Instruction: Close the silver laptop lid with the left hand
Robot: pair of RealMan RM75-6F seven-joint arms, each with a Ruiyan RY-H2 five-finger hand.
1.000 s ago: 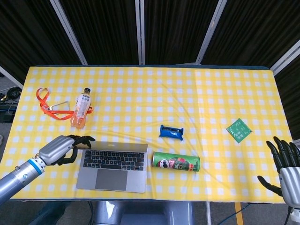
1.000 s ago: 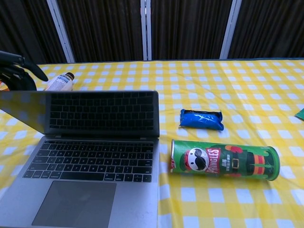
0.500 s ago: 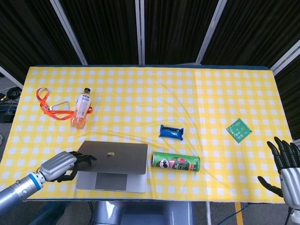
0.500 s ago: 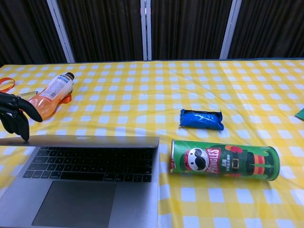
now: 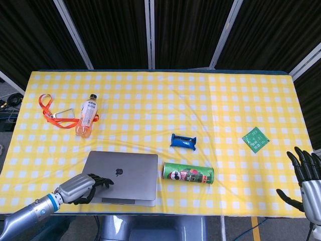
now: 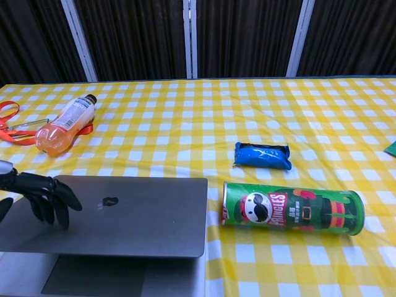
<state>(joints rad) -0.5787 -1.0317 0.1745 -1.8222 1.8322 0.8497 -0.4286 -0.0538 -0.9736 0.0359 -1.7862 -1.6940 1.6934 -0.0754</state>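
The silver laptop point(image 5: 125, 175) lies near the table's front edge at the left, its lid point(image 6: 130, 216) folded down almost flat with a strip of the base still showing under its front edge. My left hand point(image 5: 83, 187) rests on the lid's left part, fingers point(image 6: 52, 198) curled down onto it, and holds nothing. My right hand point(image 5: 307, 181) hovers off the table's front right corner with its fingers spread and nothing in it; the chest view does not show it.
A green Pringles can point(image 5: 188, 174) lies on its side just right of the laptop, a blue packet point(image 5: 182, 141) behind it. An orange drink bottle point(image 5: 86, 116) and an orange lanyard point(image 5: 50, 113) lie at the back left. A green packet point(image 5: 255, 138) sits at the right.
The laptop lid has swung from upright down to nearly flat. My left hand came forward and down with it, staying on the lid. The right hand has not moved.
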